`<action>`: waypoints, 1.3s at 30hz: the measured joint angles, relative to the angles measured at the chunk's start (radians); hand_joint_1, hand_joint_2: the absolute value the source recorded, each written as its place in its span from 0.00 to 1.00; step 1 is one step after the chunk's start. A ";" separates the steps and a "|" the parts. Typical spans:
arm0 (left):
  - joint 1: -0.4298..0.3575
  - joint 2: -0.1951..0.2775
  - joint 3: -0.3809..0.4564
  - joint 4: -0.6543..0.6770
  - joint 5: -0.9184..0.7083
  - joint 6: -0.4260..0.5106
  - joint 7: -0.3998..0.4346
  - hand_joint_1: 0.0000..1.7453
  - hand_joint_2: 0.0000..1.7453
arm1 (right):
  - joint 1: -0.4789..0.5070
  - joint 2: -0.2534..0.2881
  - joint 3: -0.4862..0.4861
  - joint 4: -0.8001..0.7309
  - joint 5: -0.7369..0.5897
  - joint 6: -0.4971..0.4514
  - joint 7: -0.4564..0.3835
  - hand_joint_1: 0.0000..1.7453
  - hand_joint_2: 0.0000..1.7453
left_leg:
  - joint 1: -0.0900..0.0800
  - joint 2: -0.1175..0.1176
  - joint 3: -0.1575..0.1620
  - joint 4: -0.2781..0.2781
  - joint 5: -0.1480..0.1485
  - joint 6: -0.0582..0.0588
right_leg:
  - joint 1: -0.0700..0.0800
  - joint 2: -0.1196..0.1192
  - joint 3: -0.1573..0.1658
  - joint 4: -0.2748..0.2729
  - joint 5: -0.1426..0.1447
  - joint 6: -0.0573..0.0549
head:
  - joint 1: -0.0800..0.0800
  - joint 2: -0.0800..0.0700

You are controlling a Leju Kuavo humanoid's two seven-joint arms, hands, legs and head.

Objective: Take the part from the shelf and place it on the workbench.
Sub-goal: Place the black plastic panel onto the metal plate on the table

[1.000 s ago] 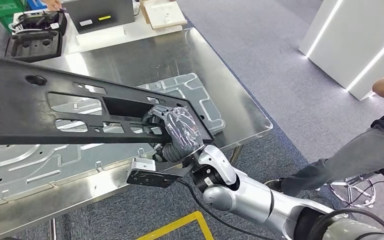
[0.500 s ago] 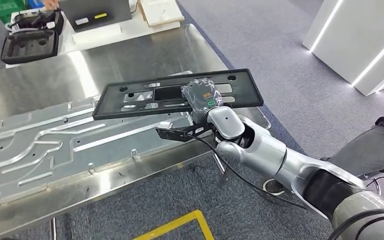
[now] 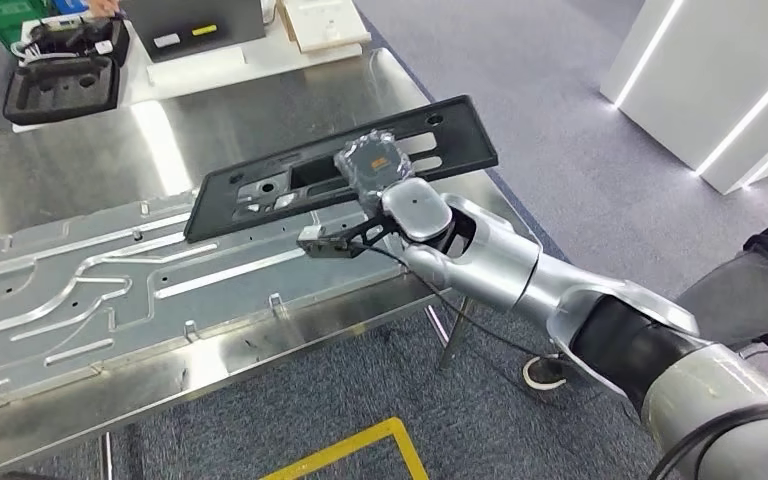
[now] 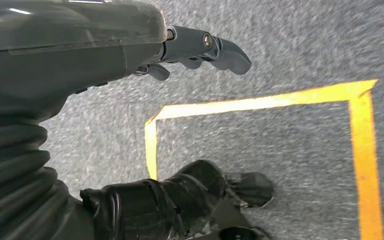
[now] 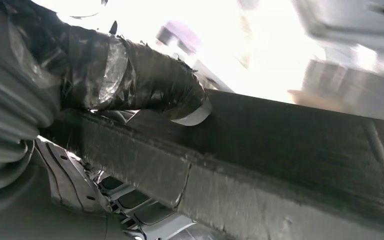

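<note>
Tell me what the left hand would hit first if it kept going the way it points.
Probably the grey carpet: the left hand hangs empty over the floor, fingers extended near the yellow floor tape. Depth is unclear.

Matt black plastic part (image 3: 340, 180), faintly grainy along its edge. Brushed, reflective steel workbench (image 3: 260, 110) bearing a smooth, dull grey metal plate (image 3: 110, 290) with raised ribs. Glossy silver arm shell; right hand (image 3: 372, 165) wrapped in crinkled clear film over black. Rough grey carpet floor (image 4: 280, 150) with yellow tape (image 4: 365, 150).
</note>
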 joint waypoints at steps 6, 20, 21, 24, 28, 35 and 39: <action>-0.001 -0.004 0.000 0.000 -0.013 0.000 -0.044 0.00 1.00 | -0.020 0.035 0.096 0.079 0.119 -0.143 -0.144 1.00 1.00 | 0.010 -0.003 0.002 0.005 -0.003 0.002 | -0.014 -0.004 -0.080 0.171 -0.044 0.021 | 0.004 0.000; 0.001 -0.009 0.000 0.000 -0.005 0.013 -0.197 0.00 1.00 | -0.006 0.048 0.143 0.141 0.159 -0.081 -0.267 0.00 0.00 | 0.022 -0.004 -0.144 0.320 -0.141 -0.051 | -0.005 -0.001 0.012 -0.027 0.028 -0.023 | 0.005 0.000; 0.002 -0.009 0.000 0.000 -0.006 0.013 -0.193 0.00 1.00 | -0.001 0.047 0.145 0.143 0.153 -0.078 -0.268 0.00 0.00 | 0.021 -0.004 -0.131 0.289 -0.116 -0.046 | -0.003 0.002 0.013 -0.027 0.028 -0.024 | 0.005 0.000; 0.002 -0.007 0.000 0.000 -0.009 0.014 -0.182 0.00 1.00 | 0.004 0.045 0.150 0.149 0.143 -0.074 -0.270 0.00 0.00 | 0.011 -0.006 -0.037 0.098 -0.035 -0.027 | -0.001 0.008 0.014 -0.029 0.028 -0.022 | 0.005 0.000; 0.000 -0.006 0.000 0.000 -0.006 0.015 -0.172 0.00 0.25 | 0.016 0.040 0.151 0.153 0.134 -0.072 -0.268 0.00 0.00 | 0.003 -0.005 -0.004 0.032 -0.023 -0.015 | -0.004 0.010 0.013 -0.038 0.032 -0.005 | 0.006 0.000; 0.002 -0.008 0.000 0.000 -0.012 0.017 -0.131 0.00 0.00 | 0.034 0.026 0.151 0.158 0.124 -0.071 -0.259 0.00 0.00 | 0.010 0.000 0.011 0.003 -0.008 0.005 | -0.006 0.002 -0.102 0.220 -0.085 0.013 | 0.010 0.000; 0.004 -0.009 0.000 0.000 -0.014 0.011 -0.110 0.00 0.00 | 0.041 0.025 0.151 0.159 0.113 -0.076 -0.254 0.00 0.00 | 0.013 0.000 0.005 0.025 -0.020 -0.010 | -0.013 -0.004 0.000 0.018 0.012 0.020 | 0.011 0.000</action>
